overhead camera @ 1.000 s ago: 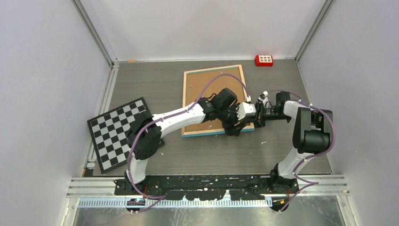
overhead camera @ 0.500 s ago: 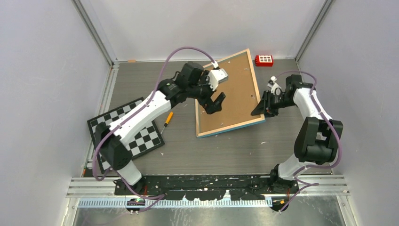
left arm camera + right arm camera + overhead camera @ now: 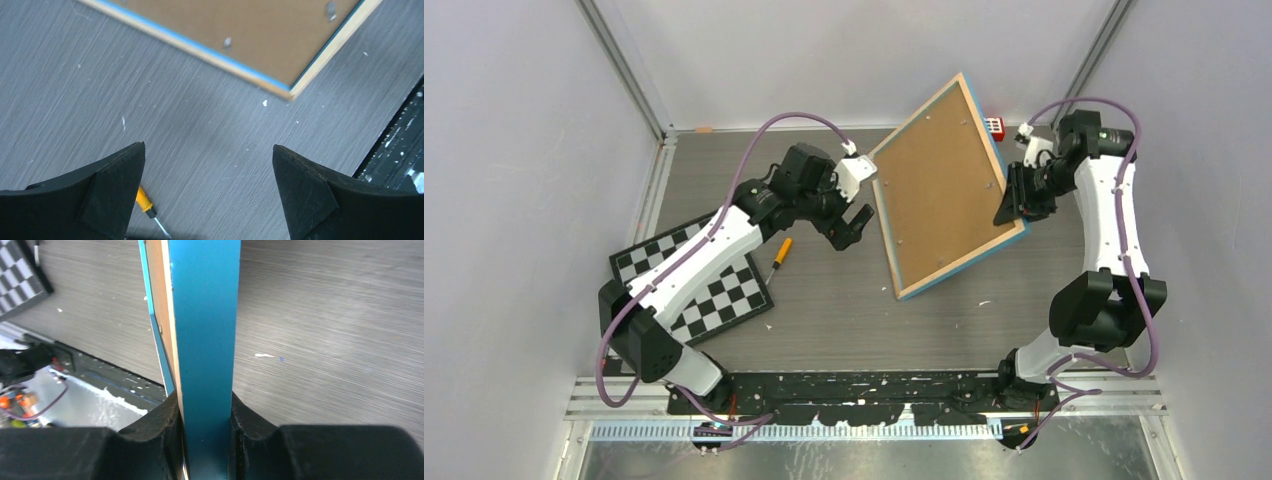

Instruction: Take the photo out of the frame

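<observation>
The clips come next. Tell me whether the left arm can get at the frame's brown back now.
Probably yes. The frame's back tilts up toward the open left gripper, with nothing between them. The right gripper holds only its far edge.

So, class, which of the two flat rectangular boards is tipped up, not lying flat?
The blue-edged frame with the brown fibreboard back, tilted up in the right gripper; the black-and-white chequered board lies flat.

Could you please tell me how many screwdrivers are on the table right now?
1. An orange-handled screwdriver lies on the table beside the chequered board, near the left gripper. Another could be hidden behind the raised frame.
</observation>
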`<state>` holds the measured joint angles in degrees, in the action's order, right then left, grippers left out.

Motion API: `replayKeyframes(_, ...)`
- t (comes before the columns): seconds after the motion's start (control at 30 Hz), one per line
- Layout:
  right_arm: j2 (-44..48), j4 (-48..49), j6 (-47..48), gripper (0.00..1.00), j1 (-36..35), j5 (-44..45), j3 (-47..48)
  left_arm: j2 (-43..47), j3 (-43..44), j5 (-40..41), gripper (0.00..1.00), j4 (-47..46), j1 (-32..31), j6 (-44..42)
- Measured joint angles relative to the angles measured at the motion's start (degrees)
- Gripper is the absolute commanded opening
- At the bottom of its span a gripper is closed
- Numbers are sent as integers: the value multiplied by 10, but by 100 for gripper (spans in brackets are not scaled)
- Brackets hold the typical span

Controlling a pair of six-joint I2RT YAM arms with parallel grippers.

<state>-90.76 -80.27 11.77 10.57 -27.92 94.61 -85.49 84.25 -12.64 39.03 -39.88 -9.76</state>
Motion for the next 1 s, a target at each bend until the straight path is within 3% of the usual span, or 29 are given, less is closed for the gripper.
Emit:
replayKeyframes(0.3,-23,-71,36,0,0,100,141,32,-12,30,100,20,24,-24)
replayKeyframes(0.63,-35,-63,82,1,-19,191,245,49,-26,18,100,43,82,7)
replayKeyframes(0.8,-35,-38,102,1,-63,242,252,49,-25,3,100,55,108,39)
replayKeyframes(1.0,-20,18,114,1,-173,321,232,50,-18,-33,100,65,143,96)
